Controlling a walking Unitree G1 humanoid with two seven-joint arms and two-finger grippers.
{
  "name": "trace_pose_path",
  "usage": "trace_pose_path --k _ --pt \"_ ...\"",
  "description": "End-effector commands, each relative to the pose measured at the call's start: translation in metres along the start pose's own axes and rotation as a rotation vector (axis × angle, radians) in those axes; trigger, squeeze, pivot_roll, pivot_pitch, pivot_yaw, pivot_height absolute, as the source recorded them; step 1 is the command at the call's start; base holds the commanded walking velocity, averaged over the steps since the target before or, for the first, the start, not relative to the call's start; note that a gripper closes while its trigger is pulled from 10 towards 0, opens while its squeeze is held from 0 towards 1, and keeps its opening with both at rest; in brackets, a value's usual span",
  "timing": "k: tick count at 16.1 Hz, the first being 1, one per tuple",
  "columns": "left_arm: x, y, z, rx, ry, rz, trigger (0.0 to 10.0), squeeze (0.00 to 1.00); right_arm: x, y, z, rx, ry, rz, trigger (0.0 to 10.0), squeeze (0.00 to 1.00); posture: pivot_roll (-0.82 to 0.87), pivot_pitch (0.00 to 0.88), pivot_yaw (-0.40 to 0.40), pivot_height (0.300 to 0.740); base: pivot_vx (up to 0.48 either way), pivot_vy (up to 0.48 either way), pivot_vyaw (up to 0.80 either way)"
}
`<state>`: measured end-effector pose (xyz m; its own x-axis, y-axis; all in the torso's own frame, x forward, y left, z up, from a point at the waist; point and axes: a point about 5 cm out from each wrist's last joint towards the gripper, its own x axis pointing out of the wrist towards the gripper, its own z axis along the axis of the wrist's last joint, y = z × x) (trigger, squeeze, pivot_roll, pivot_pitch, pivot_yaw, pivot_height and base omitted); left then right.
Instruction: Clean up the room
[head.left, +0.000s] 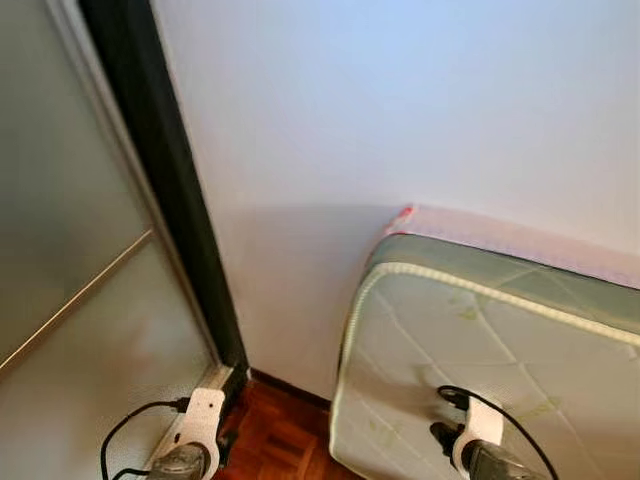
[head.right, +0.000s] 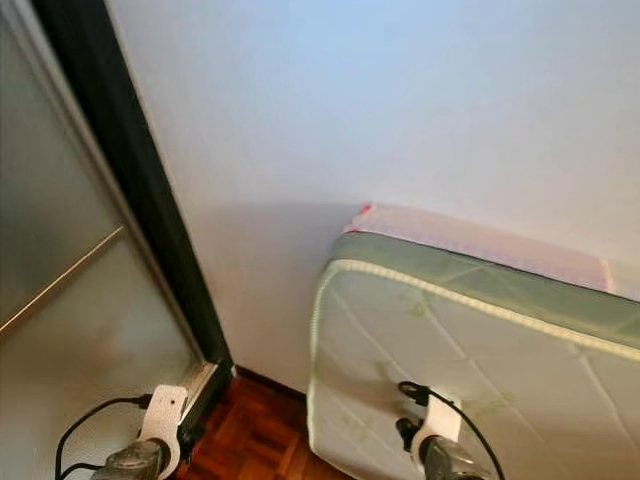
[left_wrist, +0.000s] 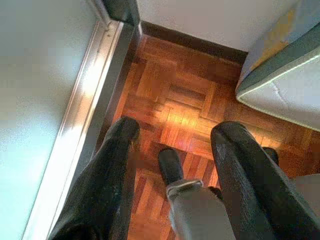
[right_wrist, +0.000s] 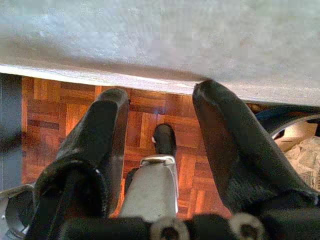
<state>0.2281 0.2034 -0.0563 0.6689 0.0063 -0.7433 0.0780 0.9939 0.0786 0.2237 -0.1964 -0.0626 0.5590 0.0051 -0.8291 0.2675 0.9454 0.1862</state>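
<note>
I face a room corner with a bare white wall (head.left: 380, 120). A quilted white mattress (head.left: 500, 340) with a green side band stands on its edge at the right. Both arms hang low. In the left wrist view my left gripper (left_wrist: 177, 132) is open above the parquet floor (left_wrist: 185, 95), with nothing between its fingers. In the right wrist view my right gripper (right_wrist: 160, 97) is open too, empty, close beside the mattress edge (right_wrist: 160, 40). My left wrist (head.left: 195, 430) and right wrist (head.left: 478, 435) sit at the bottom of the eye views.
A frosted glass sliding door (head.left: 70, 280) with a black frame (head.left: 170, 190) and metal floor track (left_wrist: 85, 100) stands at the left. A dark skirting board (left_wrist: 195, 42) runs along the wall. Something pale and crumpled (right_wrist: 305, 150) lies by a black curved object (right_wrist: 287, 117).
</note>
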Motion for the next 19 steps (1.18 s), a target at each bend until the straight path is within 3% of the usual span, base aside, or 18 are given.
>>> trace_pose_path --k 1,19 --pt "0.0003 -0.0004 0.0004 0.015 0.008 -0.002 10.0 0.0 -0.0021 0.0038 0.0433 -0.02 -0.154 0.01 10.0 0.0 0.08 0.0 -0.07 0.74 0.0 0.0 0.0" --pt "-0.0002 0.0036 0.0002 -0.037 0.006 0.017 10.0 0.0 -0.0021 0.005 0.0439 -0.039 -0.145 0.029 10.0 0.0 0.08 0.0 -0.074 0.74 -0.014 0.0 0.0"
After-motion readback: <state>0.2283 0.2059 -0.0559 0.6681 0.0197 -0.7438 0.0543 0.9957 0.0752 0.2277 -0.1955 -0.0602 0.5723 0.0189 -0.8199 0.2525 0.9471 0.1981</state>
